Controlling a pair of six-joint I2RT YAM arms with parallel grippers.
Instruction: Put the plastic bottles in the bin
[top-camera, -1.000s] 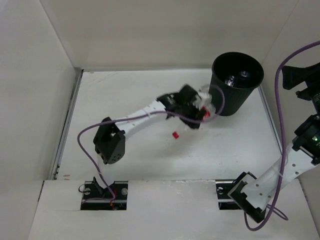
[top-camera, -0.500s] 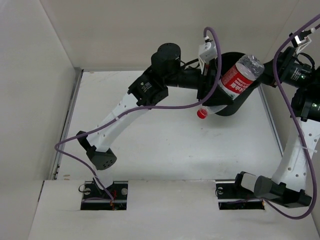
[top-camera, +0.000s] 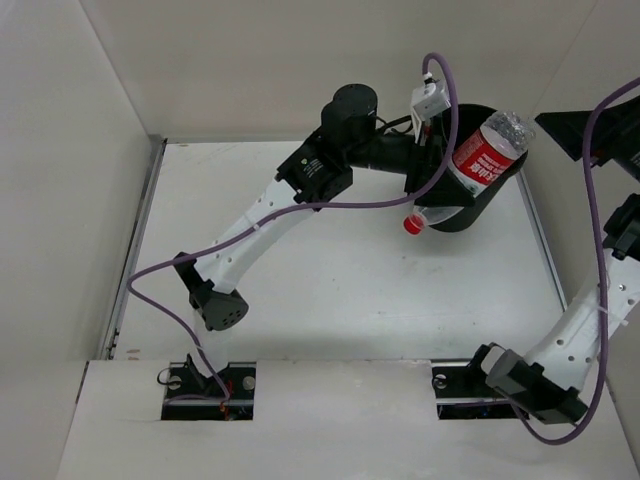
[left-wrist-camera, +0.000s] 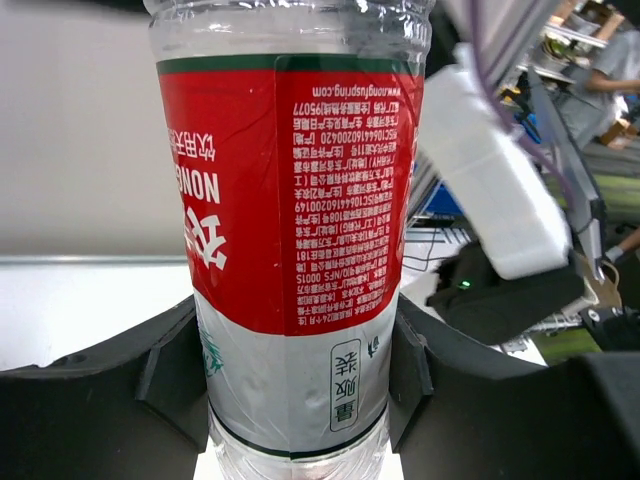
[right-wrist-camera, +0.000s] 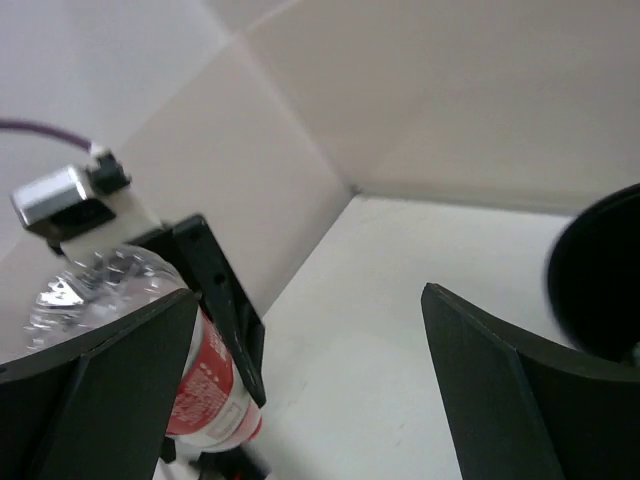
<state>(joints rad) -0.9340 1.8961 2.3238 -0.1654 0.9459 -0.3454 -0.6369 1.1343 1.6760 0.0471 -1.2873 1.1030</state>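
One bottle in hand: the clear bottle with the red label (top-camera: 480, 158) and red cap (top-camera: 412, 224) is pinched across its body by the left gripper (left-wrist-camera: 300, 380), whose fingers (left-wrist-camera: 160, 375) press on both sides, low on the label.
Position of bottle: in the air at the far right corner of the worktop (top-camera: 330, 280), above the bin (top-camera: 478, 208). It is tilted, base end over the bin's mouth, cap end lower and pointing to the near left.
Bin: round, black, upright. Its inside is hidden by the bottle and the arm.
Right gripper (right-wrist-camera: 310, 350): spread wide and holding nothing, raised by the right edge and facing the bottle.
Other bottles: none in sight in any view.
Step judged: handover of the bottle to the right gripper.
Finding: from above, the cap end appears to overhang the near-left rim, so a drop from this pose may catch the rim.
Recommended method: hold the bottle steady until the right gripper has closed on its base end, and only then part the left fingers fully.
Hazards: the bottle is light and rounded and may roll off the rim. The left arm's cable hangs close to the bin, and the right arm should keep clear of it as it comes in to take the bottle.
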